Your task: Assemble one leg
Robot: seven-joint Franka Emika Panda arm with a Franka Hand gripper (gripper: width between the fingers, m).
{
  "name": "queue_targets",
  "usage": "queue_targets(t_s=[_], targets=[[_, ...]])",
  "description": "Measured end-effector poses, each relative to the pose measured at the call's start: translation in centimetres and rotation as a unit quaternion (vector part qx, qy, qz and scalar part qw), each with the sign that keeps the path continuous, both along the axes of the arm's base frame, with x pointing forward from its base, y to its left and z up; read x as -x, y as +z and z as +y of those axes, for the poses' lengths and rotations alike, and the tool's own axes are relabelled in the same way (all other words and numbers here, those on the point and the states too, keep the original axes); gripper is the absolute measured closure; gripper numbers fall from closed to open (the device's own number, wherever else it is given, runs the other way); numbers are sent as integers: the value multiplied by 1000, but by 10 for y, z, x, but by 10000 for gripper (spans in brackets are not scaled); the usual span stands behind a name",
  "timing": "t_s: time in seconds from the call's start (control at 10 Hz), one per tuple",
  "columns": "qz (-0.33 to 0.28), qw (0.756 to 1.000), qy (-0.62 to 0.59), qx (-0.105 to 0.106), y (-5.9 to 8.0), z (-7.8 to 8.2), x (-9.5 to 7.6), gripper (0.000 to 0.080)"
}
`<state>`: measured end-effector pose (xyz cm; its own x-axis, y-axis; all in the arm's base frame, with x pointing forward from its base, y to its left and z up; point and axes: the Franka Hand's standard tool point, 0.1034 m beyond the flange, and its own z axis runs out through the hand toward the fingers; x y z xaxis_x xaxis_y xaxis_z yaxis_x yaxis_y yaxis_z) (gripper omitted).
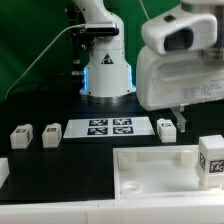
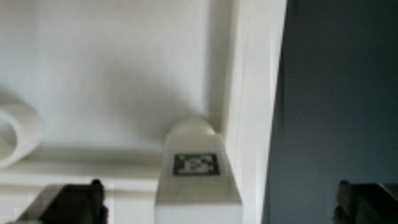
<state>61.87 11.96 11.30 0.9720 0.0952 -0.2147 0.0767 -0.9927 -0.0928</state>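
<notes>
Leg between parted end effector fingers, ungripped

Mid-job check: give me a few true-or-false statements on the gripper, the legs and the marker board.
1. The gripper is open and holds nothing. True.
2. Two legs stand to the exterior view's left of the marker board. True.
3. A leg lies on the marker board. False: it bears only tags.
4. Every leg stands on the black table. False: one leg stands on the white tray-like piece.
</notes>
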Motion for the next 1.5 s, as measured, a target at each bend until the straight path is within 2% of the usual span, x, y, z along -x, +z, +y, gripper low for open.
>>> queue_targets(t_s=[0.4,0.7,1.0,1.2,1.4,1.5], targets=[[1,1000,0,0,-4,0,-2,150],[-27,1000,-3,1,-18,-3,-13,150],[-58,998,-6,1,-34,-2,-13,150],[-62,998,-9,2,-36,-5,-14,150],[-62,998,-9,2,-36,-5,-14,413],[-62,998,-9,2,-36,-5,-14,413]])
